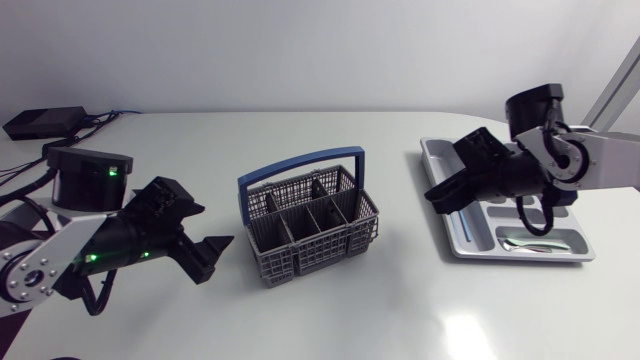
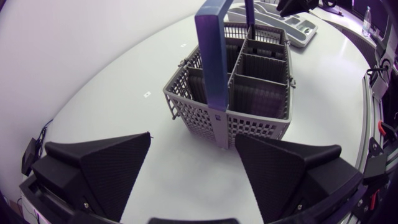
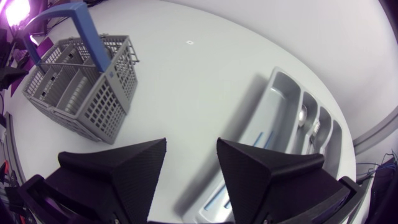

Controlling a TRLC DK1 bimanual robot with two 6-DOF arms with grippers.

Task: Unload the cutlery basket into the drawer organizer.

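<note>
Centrally, blue-handled cutlery basket, well apart from grey drawer organizer.

The head camera looks down from high on the whole white bench, the left wrist camera low over the left tool at the nearby grey mesh cutlery basket with blue handle, and the right wrist camera steeply onto the grey plastic drawer organizer, both things seemingly shared by all three.

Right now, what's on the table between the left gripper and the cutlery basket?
Nothing: the left wrist view shows only bare table between the open left gripper and the cutlery basket.
</note>
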